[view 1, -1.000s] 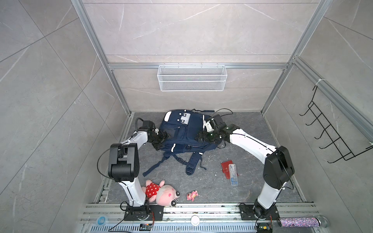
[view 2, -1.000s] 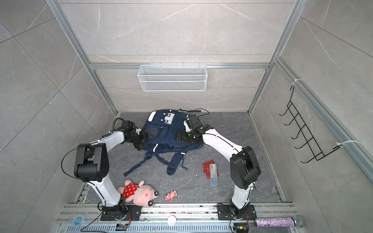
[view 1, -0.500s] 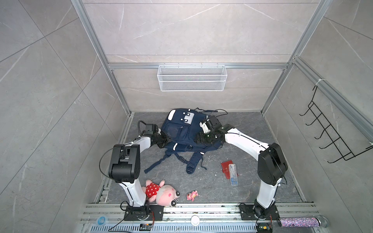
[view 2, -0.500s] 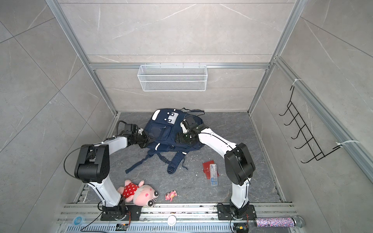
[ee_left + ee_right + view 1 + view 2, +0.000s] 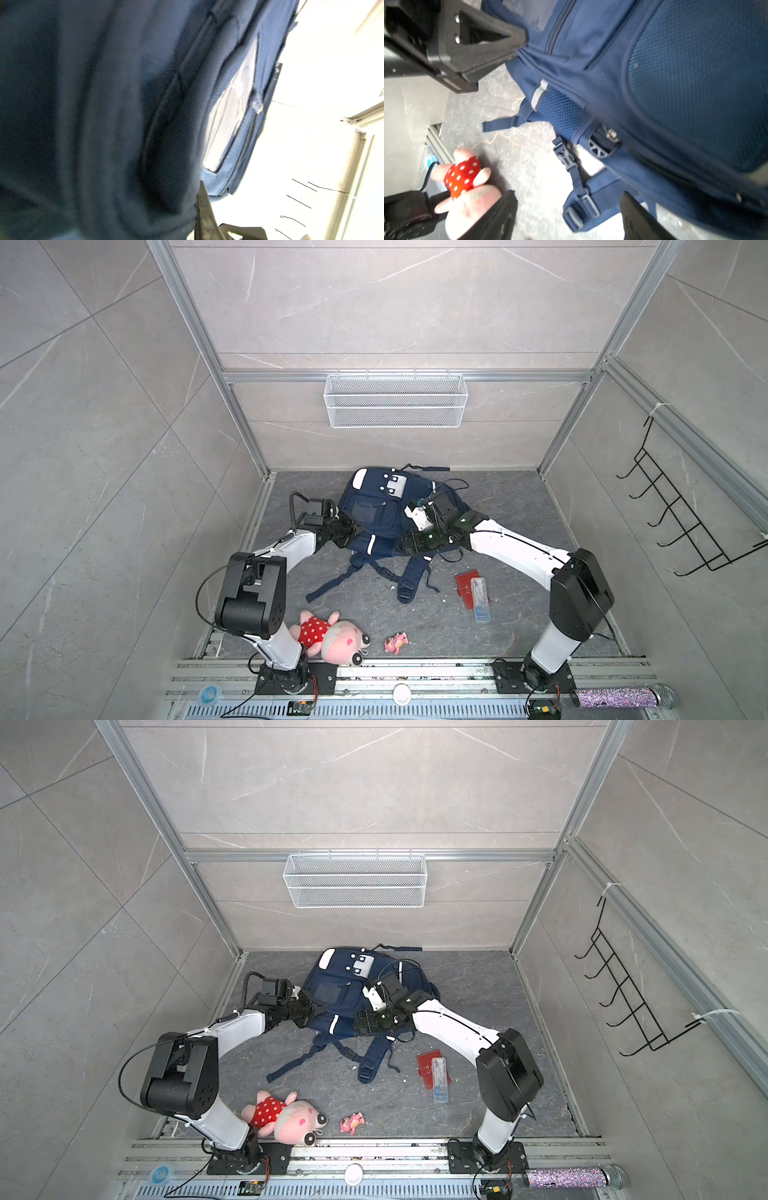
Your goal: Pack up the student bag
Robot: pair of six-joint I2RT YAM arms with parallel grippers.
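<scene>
Pinching my left gripper (image 5: pixel 347 531) shut on left-side fabric of the student bag (image 5: pixel 376 512). The bag lies front-up on the grey floor (image 5: pixel 507 506), rear centre, with its shoulder straps (image 5: pixel 409 585) trailing forward. My right gripper (image 5: pixel 568 194) sits at the bag's lower right edge, jaws apart.

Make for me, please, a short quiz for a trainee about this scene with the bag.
1. True or false: the plush toy lies inside the student bag.
2. Which gripper is shut on the bag's fabric? A) left B) right
3. What hangs on the back wall?

Key: 1 false, it lies on the floor; 2 A, the left gripper; 3 a white wire basket.
</scene>
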